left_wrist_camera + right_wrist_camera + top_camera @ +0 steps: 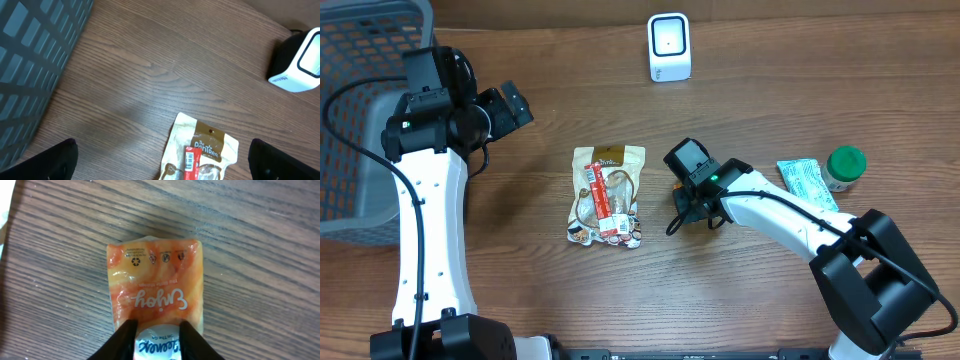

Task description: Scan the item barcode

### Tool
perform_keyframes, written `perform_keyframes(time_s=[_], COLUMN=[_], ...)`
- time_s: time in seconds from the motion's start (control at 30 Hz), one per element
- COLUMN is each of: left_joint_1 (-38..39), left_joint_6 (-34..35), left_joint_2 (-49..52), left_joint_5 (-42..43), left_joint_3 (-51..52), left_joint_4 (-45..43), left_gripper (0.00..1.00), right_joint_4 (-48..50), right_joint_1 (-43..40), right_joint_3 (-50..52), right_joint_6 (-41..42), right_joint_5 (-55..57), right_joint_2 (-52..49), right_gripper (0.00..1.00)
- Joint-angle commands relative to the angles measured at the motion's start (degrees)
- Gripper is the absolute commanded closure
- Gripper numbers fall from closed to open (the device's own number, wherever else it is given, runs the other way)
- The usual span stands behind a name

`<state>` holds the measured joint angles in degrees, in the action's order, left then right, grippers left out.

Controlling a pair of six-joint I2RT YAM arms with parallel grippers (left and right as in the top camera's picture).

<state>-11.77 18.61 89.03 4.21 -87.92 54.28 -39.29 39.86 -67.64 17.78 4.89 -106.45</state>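
R gripper: 2 fingers straddle orange pouch (clamped? can't tell); loose hold = slip before reaching scanner.

Overhead straight down; wrist views close above same table.

"Enjoy" is printed in white script, seen upside down, on the orange packet, below a row of small recycling signs. The brand lettering on the snack bag cannot be read.
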Motion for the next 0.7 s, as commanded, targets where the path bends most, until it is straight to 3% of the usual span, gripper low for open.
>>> perform_keyframes(time_s=[0.0, 0.37, 0.53, 0.67], left_joint_1=[-0.22, -0.22, -0.22, -0.22], left_joint_6=[-0.85, -0.83, -0.85, -0.85], left_joint_2=[-1.29, -1.29, -1.29, -1.29], left_joint_5=[-0.17, -0.17, -0.17, -0.17], left_joint_3=[-0.68, -0.68, -0.68, -0.68], left_joint_4=[-0.11, -0.11, -0.09, -0.11], left_gripper=[0.0, 0.0, 0.0, 0.0], right_joint_4=[0.39, 1.18, -0.26, -3.13], right_joint_1=[1.16, 2.89, 2.84, 2.38], right_joint_3=[0.57, 0.57, -2.86, -6.03], right_joint_6=[-0.26, -0.02, -0.11, -0.28], right_joint_5=[0.42, 0.33, 0.26, 4.24], right_joint_2=[0.24, 0.13, 1.07, 1.88], right_gripper=[0.66, 0.64, 0.52, 0.5])
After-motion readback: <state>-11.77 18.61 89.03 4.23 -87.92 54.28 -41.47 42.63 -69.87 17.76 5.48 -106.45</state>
